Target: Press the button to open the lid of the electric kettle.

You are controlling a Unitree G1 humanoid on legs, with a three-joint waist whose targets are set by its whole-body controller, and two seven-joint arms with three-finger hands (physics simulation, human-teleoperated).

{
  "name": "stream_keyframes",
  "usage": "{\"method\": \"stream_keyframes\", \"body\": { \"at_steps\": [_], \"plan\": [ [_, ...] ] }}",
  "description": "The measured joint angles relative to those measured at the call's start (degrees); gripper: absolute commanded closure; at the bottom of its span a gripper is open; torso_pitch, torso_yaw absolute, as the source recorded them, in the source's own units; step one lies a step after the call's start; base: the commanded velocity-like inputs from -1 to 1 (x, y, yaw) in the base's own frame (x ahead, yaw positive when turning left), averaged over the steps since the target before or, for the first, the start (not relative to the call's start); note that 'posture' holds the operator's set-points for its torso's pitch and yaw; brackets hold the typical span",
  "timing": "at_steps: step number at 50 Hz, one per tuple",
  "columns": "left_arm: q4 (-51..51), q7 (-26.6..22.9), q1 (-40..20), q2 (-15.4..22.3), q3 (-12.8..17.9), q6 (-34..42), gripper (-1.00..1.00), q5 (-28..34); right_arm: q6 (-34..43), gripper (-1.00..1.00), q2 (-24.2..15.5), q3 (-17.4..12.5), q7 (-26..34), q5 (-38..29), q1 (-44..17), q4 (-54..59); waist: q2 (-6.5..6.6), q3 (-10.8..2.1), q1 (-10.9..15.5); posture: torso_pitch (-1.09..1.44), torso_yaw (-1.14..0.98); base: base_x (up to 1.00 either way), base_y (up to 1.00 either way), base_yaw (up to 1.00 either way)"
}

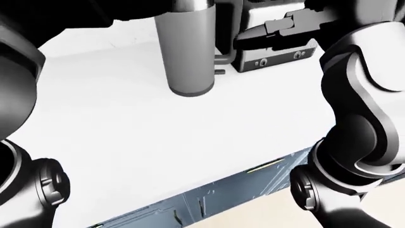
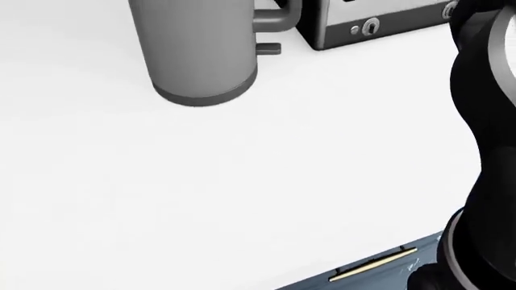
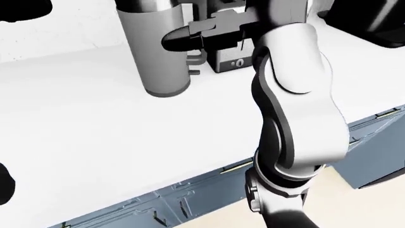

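The grey electric kettle [image 1: 188, 52] stands upright on the white counter [image 2: 242, 181], its handle [image 2: 278, 21] on its right side. Its lid and button are cut off at the top of every view. My right hand [image 3: 176, 38] reaches in from the right at handle height with its fingers [image 1: 253, 38] stretched out towards the kettle's upper right side, closed on nothing. Whether they touch the kettle I cannot tell. My left arm [image 1: 19, 85] rises along the left edge of the left-eye view. A dark shape [image 3: 25, 9] at the top left may be its hand.
A dark boxy appliance with small knobs [image 2: 371, 27] stands just right of the kettle, behind my right hand. The counter's edge runs along the bottom, with blue-grey drawer fronts [image 3: 190, 199] and a brass pull [image 2: 375, 264] below it.
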Motion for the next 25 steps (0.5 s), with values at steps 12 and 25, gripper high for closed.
{"method": "stream_keyframes", "body": {
  "at_steps": [12,25],
  "plan": [
    [-0.27,0.42,-0.59,0.90,0.92,-0.43,-1.00,-0.36,-0.62,-1.00,-0.16,0.66,0.50,-0.07,-0.10,-0.50,-0.45,-1.41,2.41,0.00,0.00,0.00,0.00,0.61],
    [-0.78,0.23,-1.06,0.63,1.12,-0.61,-1.00,0.23,-0.11,-1.00,0.00,0.30,0.63,-0.27,-0.96,0.03,-1.69,1.40,1.00,0.00,0.00,0.00,0.00,0.54]
  ]
}}
